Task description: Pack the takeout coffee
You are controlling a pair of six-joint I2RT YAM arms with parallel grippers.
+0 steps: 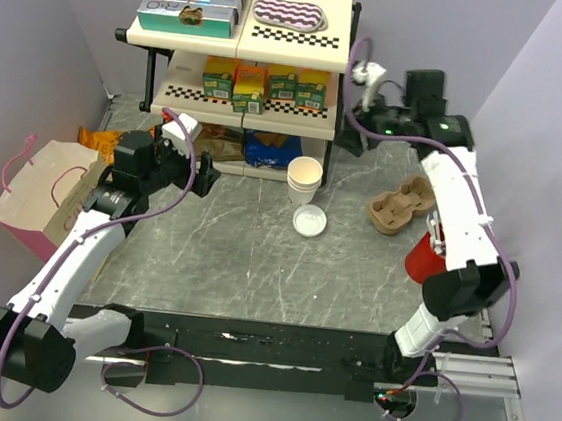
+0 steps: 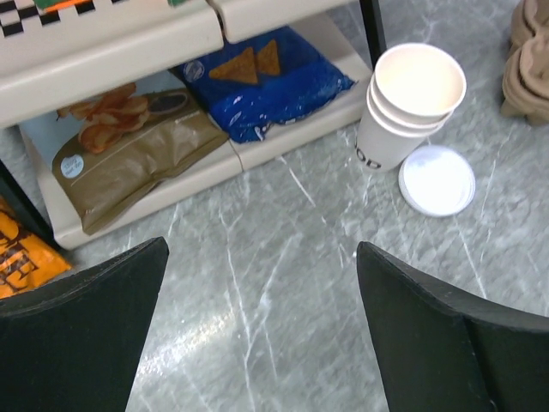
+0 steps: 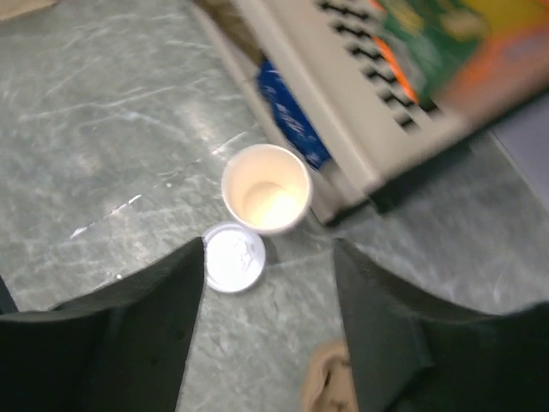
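Note:
No lidded cup shows in any view. A stack of lidless cream cups [image 1: 304, 179] stands by the shelf's front leg, with a loose round white lid [image 1: 309, 220] flat on the table beside it. Both also show in the left wrist view, cups [image 2: 412, 99] and lid [image 2: 437, 179], and in the blurred right wrist view, cups [image 3: 266, 187] and lid [image 3: 233, 257]. My left gripper [image 1: 204, 177] [image 2: 262, 257] is open and empty, raised over the table left of the cups. My right gripper [image 1: 358, 128] [image 3: 268, 249] is open and empty, raised beside the shelf's right end, above the cups.
A brown pulp cup carrier [image 1: 402, 203] lies right of the cups, and a red cup [image 1: 425, 256] stands behind my right arm. A paper bag with pink handles [image 1: 47, 191] lies at the far left. The three-tier shelf [image 1: 289, 40] holds snack boxes and chip bags [image 2: 257, 77].

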